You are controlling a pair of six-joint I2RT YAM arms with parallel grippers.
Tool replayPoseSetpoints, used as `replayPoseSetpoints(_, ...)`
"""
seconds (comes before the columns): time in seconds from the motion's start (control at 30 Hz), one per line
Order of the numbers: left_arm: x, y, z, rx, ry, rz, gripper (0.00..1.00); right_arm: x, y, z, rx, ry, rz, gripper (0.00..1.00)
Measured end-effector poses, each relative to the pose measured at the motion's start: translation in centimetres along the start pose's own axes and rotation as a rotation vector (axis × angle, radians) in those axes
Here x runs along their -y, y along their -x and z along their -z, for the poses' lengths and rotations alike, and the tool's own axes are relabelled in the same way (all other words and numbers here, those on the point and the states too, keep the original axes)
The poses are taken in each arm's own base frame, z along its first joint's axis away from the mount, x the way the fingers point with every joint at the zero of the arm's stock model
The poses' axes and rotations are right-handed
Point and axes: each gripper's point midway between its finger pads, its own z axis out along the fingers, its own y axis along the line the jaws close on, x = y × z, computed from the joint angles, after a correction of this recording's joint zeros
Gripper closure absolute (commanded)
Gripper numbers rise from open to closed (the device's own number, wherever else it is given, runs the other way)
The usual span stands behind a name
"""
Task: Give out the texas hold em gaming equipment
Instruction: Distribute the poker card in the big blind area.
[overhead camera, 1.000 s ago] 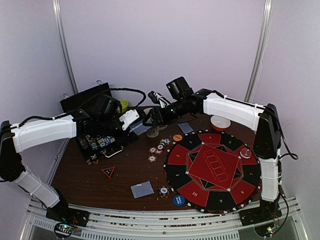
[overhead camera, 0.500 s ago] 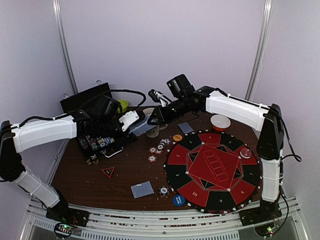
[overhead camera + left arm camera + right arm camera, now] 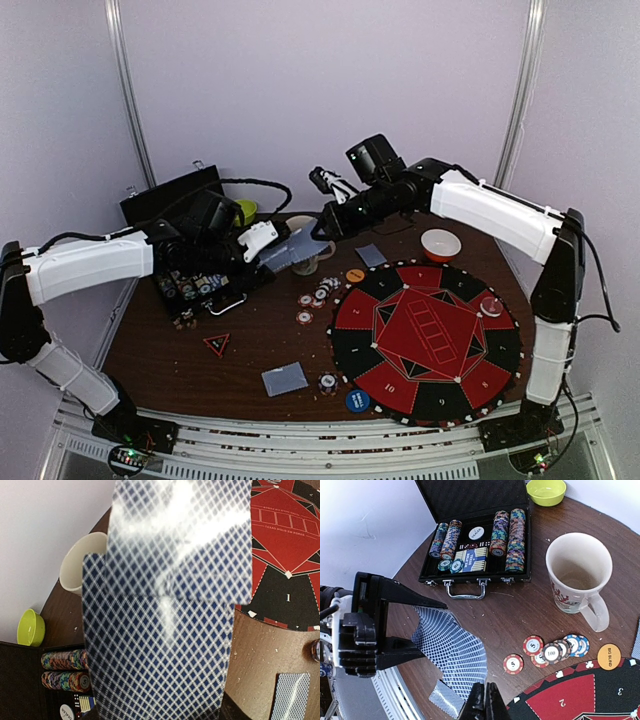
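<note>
The left fingers (image 3: 264, 244), partly spread, clamp a fan of blue-and-white diamond-backed playing cards (image 3: 452, 645) above the dark brown wooden surface (image 3: 250, 330). Just beyond, the right fingers (image 3: 482, 700) are pressed fully together on the fan's edge and pinch the top card (image 3: 180, 530), which sits slid out past the rest.

Nearest the arm bases lie one round blue button disc (image 3: 357, 400), one short stack of striped poker chips (image 3: 327, 381), one grey-blue-backed card lying flat (image 3: 285, 379) and one small red triangular marker (image 3: 216, 344). To the right is one round red-and-black felt mat (image 3: 425, 335) with one clear disc (image 3: 491, 306) at its right edge. Farther back, about six loose striped chips (image 3: 551, 652) cluster beside one orange disc (image 3: 609, 656), near one white patterned mug (image 3: 577, 575). One open black case (image 3: 475, 540) holds four rows of chips. At the far edge stand one red-rimmed bowl (image 3: 440, 243) and one green bowl (image 3: 546, 491).

A second ago the right fingers were open at the fan. They have since closed, and the right arm has risen and drawn back to the right, pulling the top card outward.
</note>
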Motion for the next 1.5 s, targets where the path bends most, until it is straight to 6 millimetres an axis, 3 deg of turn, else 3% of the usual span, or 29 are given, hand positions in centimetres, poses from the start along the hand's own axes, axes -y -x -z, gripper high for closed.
replayPoseSetpoints(0.13,0.0,0.0,0.0,0.001,0.001,0.000,0.47,1.1,1.6,2.7,0.082,-0.019,-0.034,1.00)
replayPoseSetpoints(0.3,0.0,0.1,0.0,0.005,0.001,0.000,0.47,7.3,3.5,10.8,0.416,-0.160,-0.273,1.00)
replayPoseSetpoints(0.4,0.0,0.1,0.0,0.005,0.001,0.000,0.47,11.0,3.8,12.6,0.590,-0.253,-0.423,1.00)
replayPoseSetpoints(0.47,0.0,0.1,0.0,0.005,0.001,0.000,0.47,13.2,3.3,11.3,0.664,-0.289,-0.522,1.00)
replayPoseSetpoints(0.73,0.0,0.1,0.0,0.005,0.002,0.000,0.47,23.9,-3.6,1.1,0.769,-0.519,-0.871,1.00)
replayPoseSetpoints(0.87,-0.1,0.1,0.0,0.005,0.003,0.000,0.47,27.4,-5.1,-2.7,0.800,-0.565,-0.992,1.00)
replayPoseSetpoints(1.0,-0.1,0.1,0.0,0.005,0.005,0.000,0.47,29.1,-5.5,-4.7,0.835,-0.547,-1.096,1.00)
replayPoseSetpoints(1.2,-0.1,0.1,0.0,0.004,0.005,0.000,0.47,29.9,-6.7,-5.9,0.857,-0.523,-1.208,0.98)
replayPoseSetpoints(1.43,-0.1,0.1,0.0,0.004,0.006,0.000,0.47,30.3,-7.4,-7.2,0.853,-0.490,-1.285,0.61)
replayPoseSetpoints(1.5,-0.1,0.1,0.0,0.004,0.006,0.000,0.47,30.1,-7.4,-7.4,0.845,-0.478,-1.292,0.57)
